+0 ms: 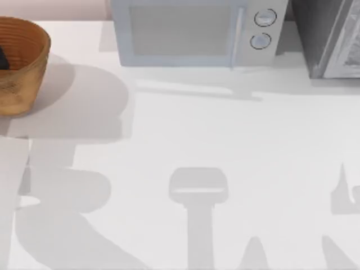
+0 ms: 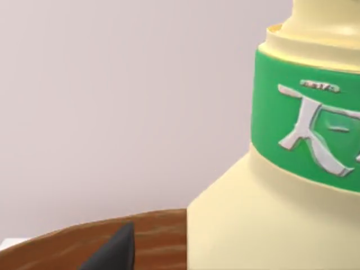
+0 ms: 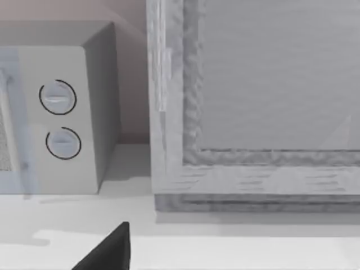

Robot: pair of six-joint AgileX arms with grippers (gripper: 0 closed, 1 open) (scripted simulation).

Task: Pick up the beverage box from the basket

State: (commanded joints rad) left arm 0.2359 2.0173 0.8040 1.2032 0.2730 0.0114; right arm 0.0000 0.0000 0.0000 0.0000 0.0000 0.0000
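White tabletop (image 1: pixel 185 135) fills most of the top view, crossed by grey shadows of the arms. At its far edge a microwave (image 1: pixel 197 31) is set, with two round dials (image 1: pixel 261 28) on its front panel, and a grey framed cabinet (image 1: pixel 332 39) stands just beside it at the right. At the table's far left the basket (image 1: pixel 19 67) is placed, cut by the picture's edge, with a dark shape inside its rim.

In the left wrist view the beverage box (image 2: pixel 270 219) is seen very close: a pale yellow carton with a green band and white lettering, rising above the brown woven rim of the basket. One dark fingertip (image 2: pixel 115 250) of the left gripper is visible next to it; whether the fingers are spread or pressed on the carton cannot be told.

The step in hand is judged to be the grasp or the start of the lift. A straight upward pull is called for next, so that the basket wall is cleared.

The right arm is parked facing the microwave and cabinet, well apart; its finger state cannot be told either.
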